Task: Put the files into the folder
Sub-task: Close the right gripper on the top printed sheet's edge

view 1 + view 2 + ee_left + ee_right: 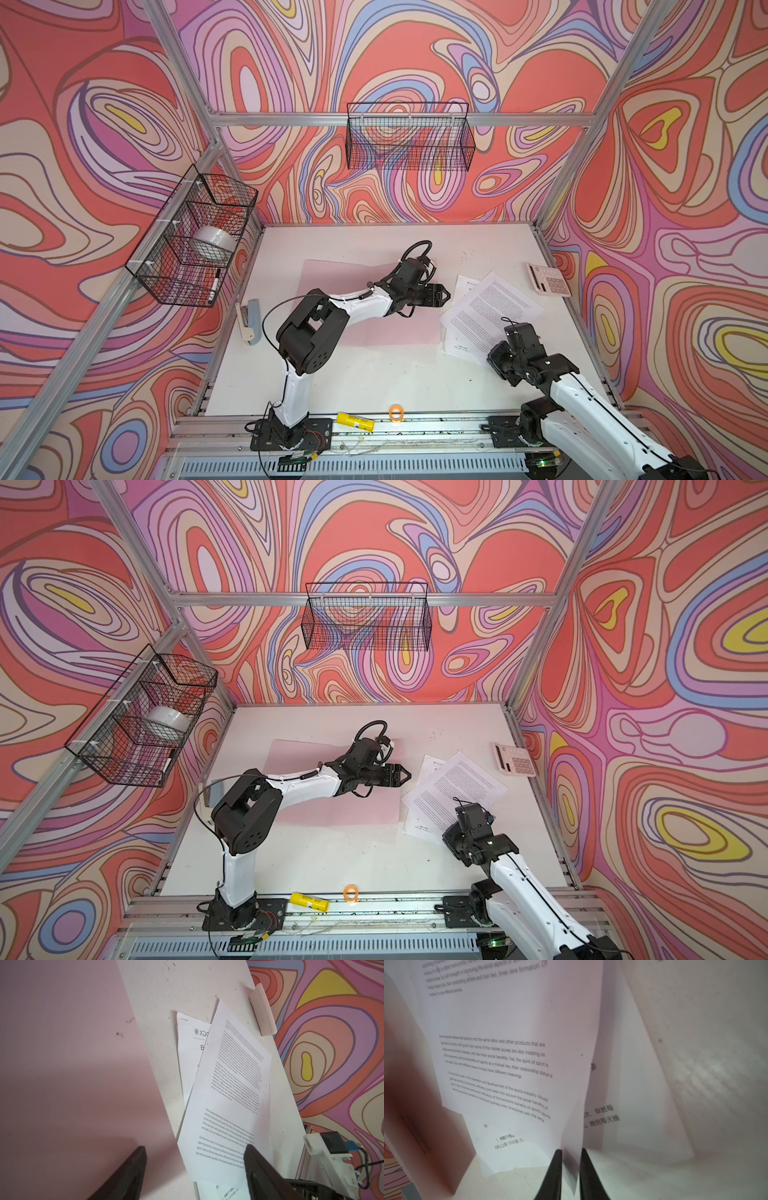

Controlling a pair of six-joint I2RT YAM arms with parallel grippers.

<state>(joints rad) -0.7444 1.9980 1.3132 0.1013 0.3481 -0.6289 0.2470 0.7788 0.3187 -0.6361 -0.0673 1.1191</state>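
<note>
Though askew, white black-printed files [492, 301].

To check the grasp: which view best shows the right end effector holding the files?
Right wrist: the right end effector pinches a raised fold of the files. Both top views hide its tips; left wrist shows the files but not the pinch.

the thin white paper sheets printed with black text [232, 1122] look matt and smooth, the flat pale pink plastic folder [62, 1064] has a soft satin sheen, and the white table [166, 991] is matt and speckled with scuffs.
</note>
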